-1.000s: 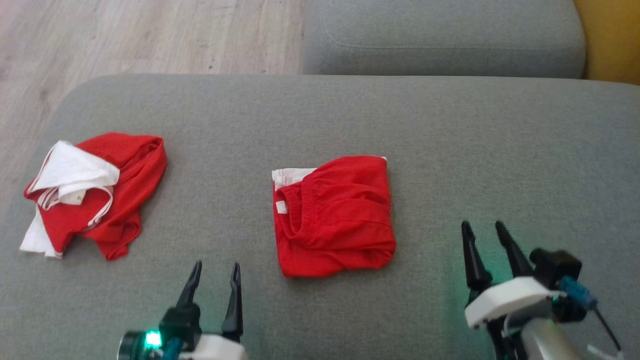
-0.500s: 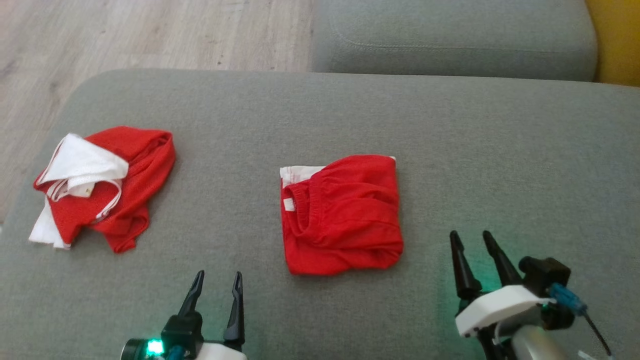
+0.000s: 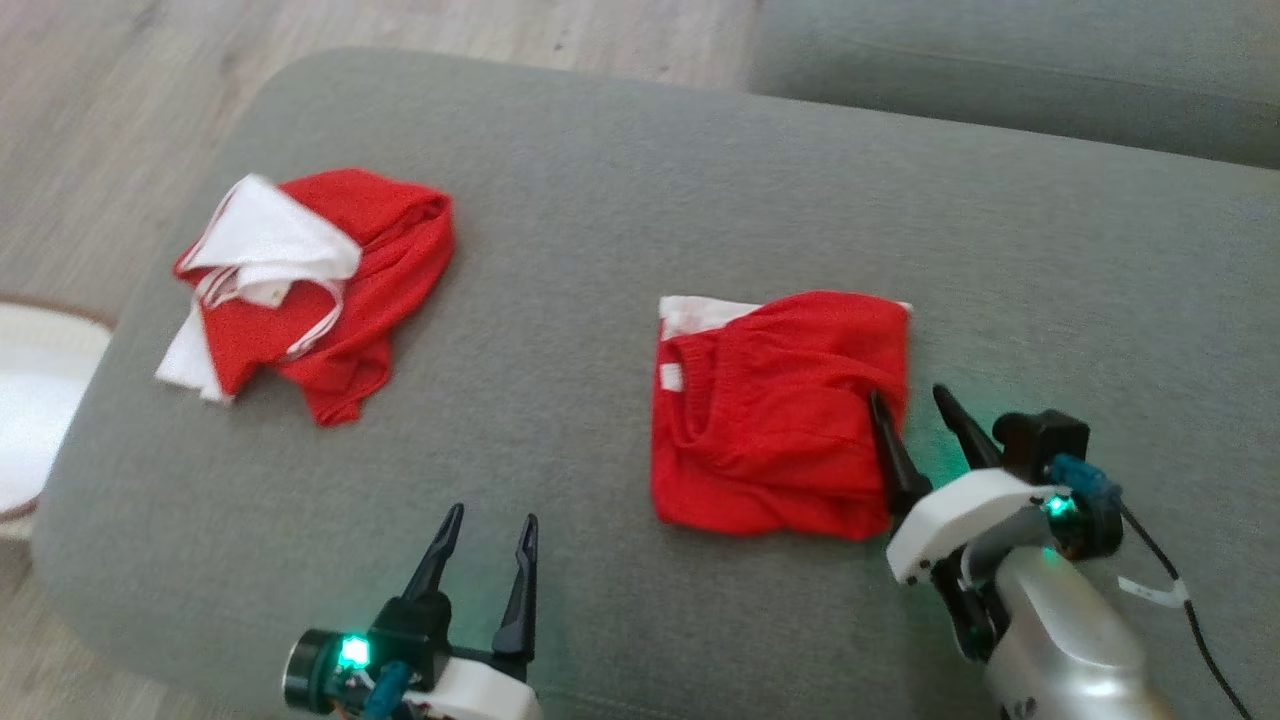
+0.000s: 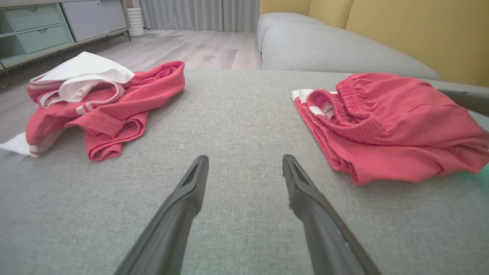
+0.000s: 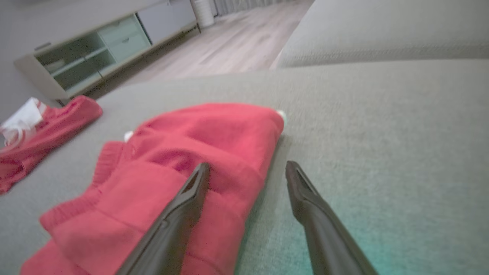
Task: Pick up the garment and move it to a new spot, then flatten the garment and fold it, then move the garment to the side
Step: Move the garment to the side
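A folded red garment (image 3: 780, 415) (image 4: 386, 126) (image 5: 183, 168) with an elastic waistband and a white edge lies mid-cushion. My right gripper (image 3: 912, 402) (image 5: 246, 168) stands open at its right edge, one finger over the red cloth, the other over bare grey fabric. A second garment (image 3: 310, 280) (image 4: 99, 99) (image 5: 46, 122), red and white and crumpled, lies at the left end of the cushion. My left gripper (image 3: 492, 522) (image 4: 244, 160) is open near the front edge, over bare cushion between the two garments.
The grey sofa cushion (image 3: 640, 200) bears both garments; another grey cushion (image 3: 1010, 70) lies behind. Wooden floor (image 3: 130, 100) runs past the left end, with a white round object (image 3: 30, 410) on it. A low cabinet (image 5: 95, 53) stands across the room.
The head camera has turned, shifting the whole picture to the right. My right gripper has moved forward and left to the folded garment's right edge. The left gripper holds its pose.
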`<state>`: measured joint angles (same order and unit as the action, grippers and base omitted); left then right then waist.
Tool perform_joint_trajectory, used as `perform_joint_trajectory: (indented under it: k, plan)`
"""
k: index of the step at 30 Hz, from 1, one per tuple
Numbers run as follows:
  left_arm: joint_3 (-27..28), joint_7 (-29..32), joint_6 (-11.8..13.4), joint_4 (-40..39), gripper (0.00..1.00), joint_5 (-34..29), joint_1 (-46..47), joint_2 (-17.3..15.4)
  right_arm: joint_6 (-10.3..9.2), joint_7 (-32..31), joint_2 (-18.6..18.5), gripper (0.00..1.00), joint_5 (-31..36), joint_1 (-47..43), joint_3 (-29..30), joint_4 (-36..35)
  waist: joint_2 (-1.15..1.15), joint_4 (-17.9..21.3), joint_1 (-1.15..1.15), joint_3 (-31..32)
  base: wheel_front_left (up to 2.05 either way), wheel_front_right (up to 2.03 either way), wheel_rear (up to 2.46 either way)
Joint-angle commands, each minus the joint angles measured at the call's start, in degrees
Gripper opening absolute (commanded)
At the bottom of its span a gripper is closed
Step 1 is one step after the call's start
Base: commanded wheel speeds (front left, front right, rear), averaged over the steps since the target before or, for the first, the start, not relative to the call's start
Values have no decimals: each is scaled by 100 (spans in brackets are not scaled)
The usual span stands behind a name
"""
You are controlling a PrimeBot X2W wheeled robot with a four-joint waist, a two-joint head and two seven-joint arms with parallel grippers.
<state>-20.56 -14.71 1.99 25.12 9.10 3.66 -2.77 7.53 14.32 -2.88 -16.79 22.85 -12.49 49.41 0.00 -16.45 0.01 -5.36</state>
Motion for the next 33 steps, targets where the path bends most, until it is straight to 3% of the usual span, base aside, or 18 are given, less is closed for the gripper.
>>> perform_joint_trajectory:
  k: [1, 5, 6, 7, 8, 11, 15, 28, 33]
  plan:
    - [126, -29, 18, -167, 100, 27, 257, -10, -4, 68, 1, 100, 98, 209, -77, 13, 0, -212, -1, -144, 0, 0, 0]
    - [78, -29, 41, -194, 100, 63, 294, -10, -4, 68, 1, 100, 283, 362, -18, 694, 0, -361, -1, -227, 0, 0, 0]
    - [75, -29, 52, -206, 100, 71, 297, -10, -4, 68, 1, 64, 279, 383, -47, 741, 0, -360, -1, -242, 0, 0, 0]
    - [81, -29, 65, -222, 100, 78, 297, -10, -4, 68, 1, 5, 273, 404, -47, 746, 0, -344, -1, -260, 0, 0, 0]
    - [92, -29, 70, -236, 100, 92, 293, -10, -4, 68, 1, 0, 284, 424, -31, 707, 0, -306, -1, -274, 0, 0, 0]
    - [117, -29, 59, -253, 100, 111, 291, -10, -4, 68, 1, 0, 401, 421, 67, 517, 0, -92, -1, -264, 0, 0, 0]
    - [149, -29, 27, -262, 100, 93, 309, -10, -4, 68, 1, 0, 573, 375, 180, 266, 0, 475, -1, -192, 0, 0, 0]
    - [-71, -29, -116, -336, 100, 58, 815, -10, -4, 68, 1, 0, 517, 402, 22, -177, 0, 3276, -1, -278, 0, 0, 0]
    - [-174, -29, -165, -307, 100, 44, 910, -10, -4, 68, 1, 0, 389, 395, -76, -249, 0, 3925, -1, -428, 0, 0, 0]
